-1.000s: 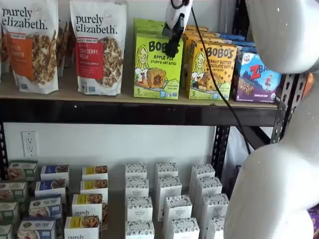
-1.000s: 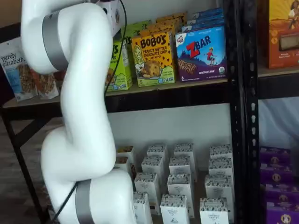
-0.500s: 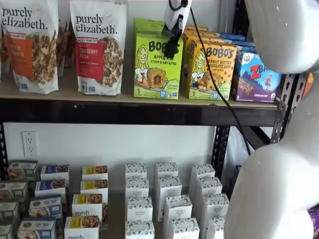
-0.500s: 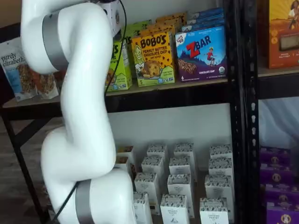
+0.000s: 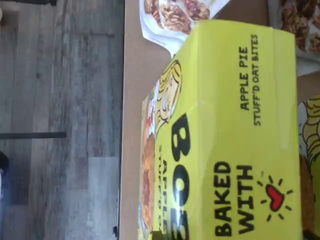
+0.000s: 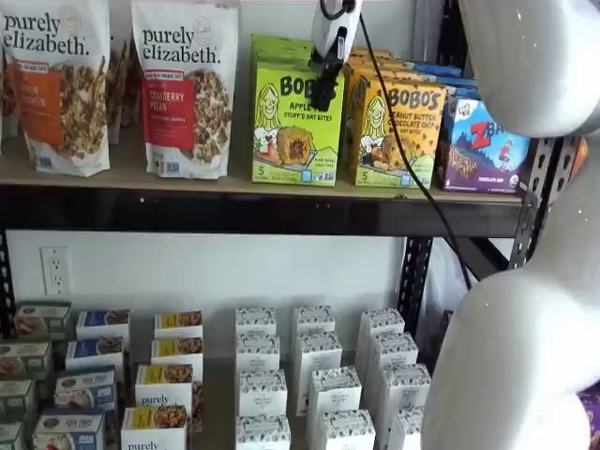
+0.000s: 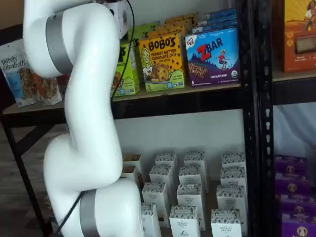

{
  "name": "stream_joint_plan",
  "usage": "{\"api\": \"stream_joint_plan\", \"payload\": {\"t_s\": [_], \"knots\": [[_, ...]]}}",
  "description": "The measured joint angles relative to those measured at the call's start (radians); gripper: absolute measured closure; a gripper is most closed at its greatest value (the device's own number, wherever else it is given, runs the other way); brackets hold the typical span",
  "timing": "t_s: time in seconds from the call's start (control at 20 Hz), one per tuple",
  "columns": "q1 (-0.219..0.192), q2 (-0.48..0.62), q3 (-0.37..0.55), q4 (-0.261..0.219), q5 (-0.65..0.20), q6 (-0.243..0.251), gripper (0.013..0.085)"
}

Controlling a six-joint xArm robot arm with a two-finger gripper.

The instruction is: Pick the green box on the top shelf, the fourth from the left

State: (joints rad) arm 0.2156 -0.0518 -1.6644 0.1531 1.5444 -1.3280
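Observation:
The green box (image 6: 292, 127) stands at the front of the top shelf (image 6: 253, 211), with more lime-green boxes lined up behind it. In a shelf view my gripper (image 6: 322, 92) hangs from above with its white body over the box's right top corner. Only one black finger (image 6: 325, 82) shows there, side-on against the box's upper right edge, so any gap or grip is hidden. In the wrist view the green box (image 5: 235, 140) fills most of the picture from very close. The white arm covers most of the green box (image 7: 127, 71) in a shelf view.
Yellow-orange Bobo's boxes (image 6: 398, 131) stand tight against the green box's right side, with a blue ZBar box (image 6: 483, 145) beyond them. Purely Elizabeth pouches (image 6: 186, 89) stand to its left. The black cable (image 6: 403, 141) hangs in front of the orange boxes. Small white boxes (image 6: 314, 375) fill the lower shelf.
The gripper has stayed at the green box's upper right corner. The box's front has shifted very slightly on the shelf.

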Motion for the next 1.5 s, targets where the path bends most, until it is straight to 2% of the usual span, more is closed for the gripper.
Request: {"api": "stream_joint_plan", "payload": {"t_s": [0.85,1.15,1.5], "knots": [[0.006,0.007,-0.015,-0.006,0.028,0.006,0.0370],[0.006,0.002,-0.007,-0.001,0.023,0.007,0.0530],[0.008,0.014,-0.031,-0.003,0.060,0.009,0.0530]]}}
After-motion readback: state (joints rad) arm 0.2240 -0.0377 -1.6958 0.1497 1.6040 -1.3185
